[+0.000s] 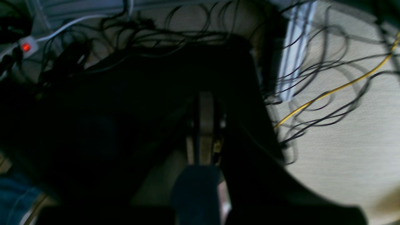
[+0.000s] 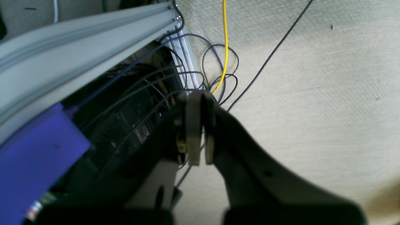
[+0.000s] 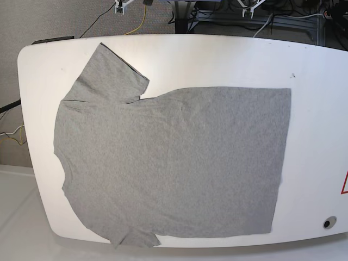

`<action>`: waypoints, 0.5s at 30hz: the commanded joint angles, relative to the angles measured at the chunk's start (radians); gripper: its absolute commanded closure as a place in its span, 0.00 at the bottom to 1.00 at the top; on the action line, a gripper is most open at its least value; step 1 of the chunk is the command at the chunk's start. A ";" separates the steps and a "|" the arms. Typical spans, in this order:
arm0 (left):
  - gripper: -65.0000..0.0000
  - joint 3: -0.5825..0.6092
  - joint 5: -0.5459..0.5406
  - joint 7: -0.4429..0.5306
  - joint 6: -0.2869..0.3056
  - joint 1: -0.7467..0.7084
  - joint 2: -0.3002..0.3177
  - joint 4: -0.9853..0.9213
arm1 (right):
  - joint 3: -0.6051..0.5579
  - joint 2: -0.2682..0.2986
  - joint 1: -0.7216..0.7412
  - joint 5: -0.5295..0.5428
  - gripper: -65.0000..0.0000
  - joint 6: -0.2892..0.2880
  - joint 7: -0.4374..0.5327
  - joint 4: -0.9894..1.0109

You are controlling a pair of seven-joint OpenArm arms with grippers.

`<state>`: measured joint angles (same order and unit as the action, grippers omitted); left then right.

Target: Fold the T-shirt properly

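Observation:
The heather-grey T-shirt [image 3: 174,163] lies spread flat on the white table [image 3: 315,109] in the base view. Its neck end is at the left and its hem at the right. One sleeve points to the far left corner and the other lies at the near edge. Both arms are back behind the table's far edge, away from the shirt. The left gripper [image 1: 204,93] is shut on nothing and hangs over the floor. The right gripper [image 2: 201,92] is also shut and empty, above the cables. The T-shirt is in neither wrist view.
Beige carpet [image 2: 312,93] with tangled dark cables and a yellow cable [image 2: 225,47] lies under the grippers. There is an aluminium rail [image 2: 78,40], a power strip with a red light [image 1: 25,47], and a small round hole [image 3: 327,223] near the table's front right corner.

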<state>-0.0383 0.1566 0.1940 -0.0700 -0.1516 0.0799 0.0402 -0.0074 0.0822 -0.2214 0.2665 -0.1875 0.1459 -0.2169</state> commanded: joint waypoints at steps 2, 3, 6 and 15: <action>1.00 0.001 -0.006 0.001 -0.001 -0.040 0.015 0.044 | 0.000 0.019 -0.043 -0.002 0.99 -0.003 -0.001 -0.056; 1.00 0.000 -0.006 0.001 0.001 -0.049 0.017 0.057 | -0.001 0.022 -0.053 -0.002 0.99 -0.003 -0.002 -0.074; 1.00 0.003 -0.004 0.007 0.007 -0.110 0.022 0.165 | 0.004 0.037 -0.110 -0.006 0.99 0.001 -0.028 -0.187; 0.99 0.010 -0.007 0.012 0.013 -0.191 0.034 0.302 | 0.010 0.045 -0.178 -0.011 0.99 0.004 -0.035 -0.322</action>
<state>-0.0311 0.1558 0.2043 -0.0574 -0.3218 0.1032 0.3225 -0.0044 0.1246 -0.3801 0.2592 -0.1829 0.1036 -0.4969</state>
